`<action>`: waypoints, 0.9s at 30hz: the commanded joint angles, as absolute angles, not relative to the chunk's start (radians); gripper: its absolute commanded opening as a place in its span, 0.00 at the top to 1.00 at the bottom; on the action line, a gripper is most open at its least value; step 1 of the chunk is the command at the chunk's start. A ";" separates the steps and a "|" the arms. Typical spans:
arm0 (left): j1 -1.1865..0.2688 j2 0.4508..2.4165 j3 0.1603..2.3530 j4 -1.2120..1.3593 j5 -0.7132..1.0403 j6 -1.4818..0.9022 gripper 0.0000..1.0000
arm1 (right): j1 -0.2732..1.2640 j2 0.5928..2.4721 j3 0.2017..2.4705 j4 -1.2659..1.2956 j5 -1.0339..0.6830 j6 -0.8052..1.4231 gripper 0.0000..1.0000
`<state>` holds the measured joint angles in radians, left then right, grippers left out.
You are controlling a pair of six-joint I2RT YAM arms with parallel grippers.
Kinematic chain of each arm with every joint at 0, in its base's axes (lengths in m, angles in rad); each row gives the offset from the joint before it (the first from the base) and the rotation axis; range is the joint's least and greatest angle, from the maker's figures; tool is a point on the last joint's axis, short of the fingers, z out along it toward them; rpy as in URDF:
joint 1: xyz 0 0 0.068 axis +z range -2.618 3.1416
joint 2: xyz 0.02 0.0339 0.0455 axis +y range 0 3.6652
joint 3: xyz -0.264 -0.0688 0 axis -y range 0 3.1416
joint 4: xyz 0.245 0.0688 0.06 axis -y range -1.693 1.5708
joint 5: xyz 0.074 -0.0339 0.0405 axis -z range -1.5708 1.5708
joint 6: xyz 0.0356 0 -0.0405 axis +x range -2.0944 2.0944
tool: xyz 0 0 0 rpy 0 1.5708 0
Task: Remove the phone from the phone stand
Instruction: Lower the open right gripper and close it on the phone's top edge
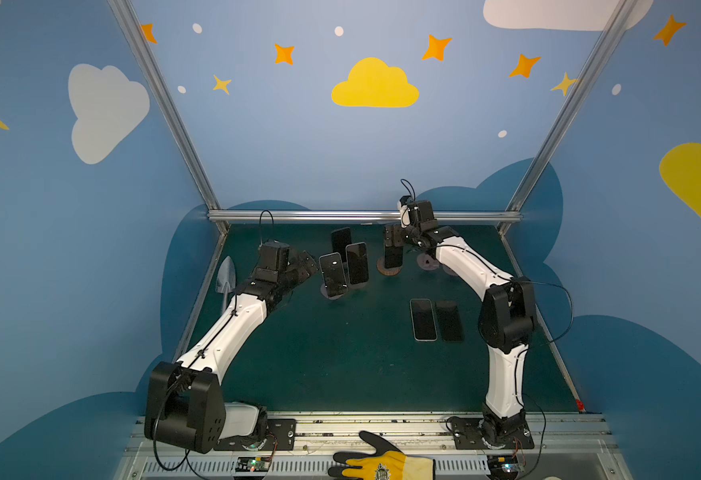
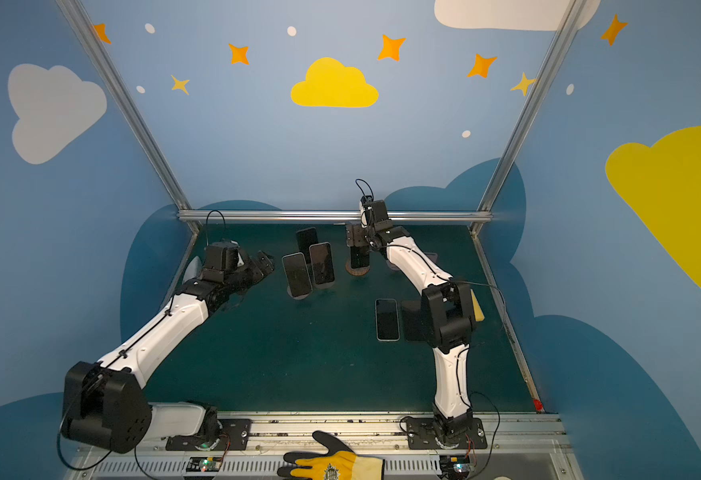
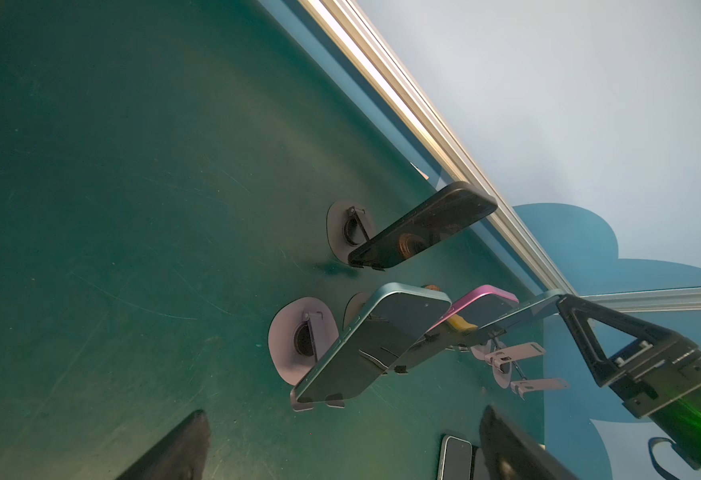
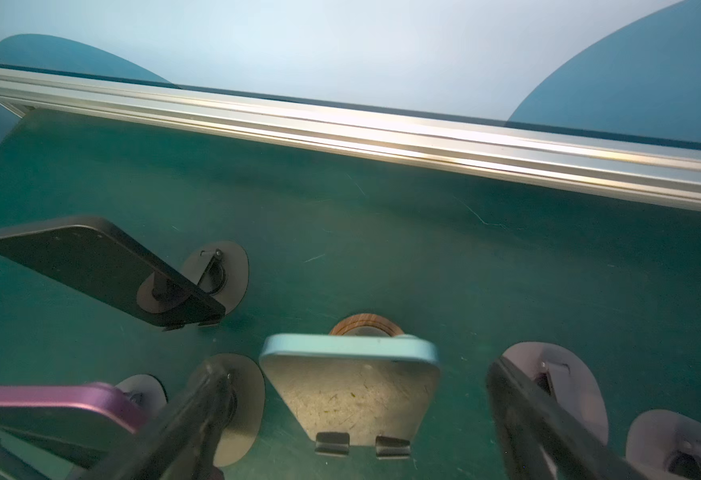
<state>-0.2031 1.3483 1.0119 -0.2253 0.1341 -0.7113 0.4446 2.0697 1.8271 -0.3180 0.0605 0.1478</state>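
The right claw (image 1: 393, 246) hangs released directly above the pale blue phone (image 4: 350, 386), which stands in the wood-based phone stand (image 1: 389, 271) toward the back of the counter (image 1: 340, 365). The phone's long axis runs upright, leaning back, with its top edge toward the claw, so a straight drop and lift looks apt. The right wrist view shows the spread fingers (image 4: 199, 415) flanking the phone with a gap on each side, and the stand hooks (image 4: 332, 442) catching its lower edge. In both top views the claw hides this. The left claw (image 1: 308, 266), also released, sits farther off beside another propped phone (image 1: 333, 275).
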 commanded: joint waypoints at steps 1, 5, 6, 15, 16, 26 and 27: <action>-0.200 1.336 1.032 -0.217 0.148 -0.702 0.00 | 0.444 2.107 1.883 -0.312 0.051 0.126 0.03; -0.199 1.342 1.037 -0.227 0.140 -0.709 0.00 | 0.446 2.127 1.891 -0.305 0.059 0.119 0.04; -0.199 1.339 1.036 -0.226 0.138 -0.709 0.00 | 0.446 2.131 1.891 -0.303 0.061 0.117 0.03; -0.198 1.344 1.031 -0.209 0.166 -0.721 0.00 | 0.447 2.159 1.887 -0.283 0.052 0.126 0.05; -0.198 1.346 1.030 -0.207 0.168 -0.723 0.00 | 0.447 2.162 1.887 -0.279 0.051 0.130 0.06; -0.195 1.339 1.026 -0.197 0.175 -0.727 0.00 | 0.446 2.180 1.879 -0.245 0.063 0.162 0.13; -0.195 1.338 1.026 -0.196 0.176 -0.729 0.00 | 0.447 2.181 1.879 -0.242 0.061 0.164 0.13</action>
